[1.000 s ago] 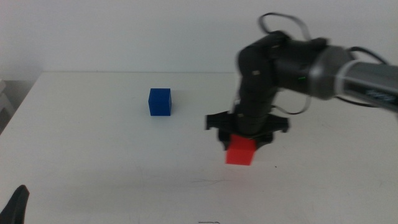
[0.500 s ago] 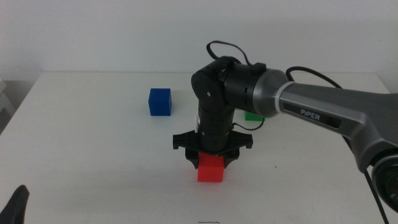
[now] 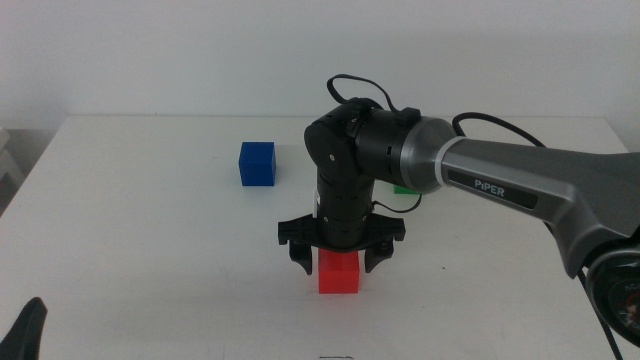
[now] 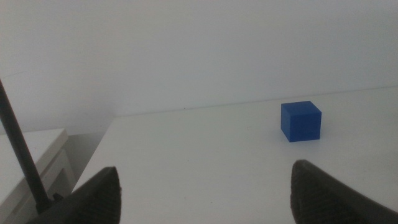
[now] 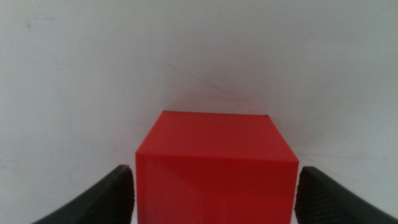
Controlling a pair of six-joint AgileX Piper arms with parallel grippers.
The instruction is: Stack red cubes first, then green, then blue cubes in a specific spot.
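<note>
The red cube (image 3: pixel 339 272) rests on the white table (image 3: pixel 150 250) near the front centre. My right gripper (image 3: pixel 338 258) stands straight over it, open, with its jaws spread a little clear of both sides. The right wrist view shows the red cube (image 5: pixel 214 165) with a gap to each jaw. The blue cube (image 3: pixel 257 163) sits alone at the back left and also shows as the blue cube (image 4: pixel 301 121) in the left wrist view. Only a sliver of the green cube (image 3: pixel 405 187) shows behind the right arm. My left gripper (image 3: pixel 25 335) waits open at the bottom left corner.
The right arm's grey link (image 3: pixel 520 185) stretches in from the right over the table. A white cabinet (image 4: pixel 37 162) stands beside the table's left edge.
The right gripper carried the red cube leftward and down to the table's front centre. Its jaws have since spread apart from the cube. The blue cube stayed put.
</note>
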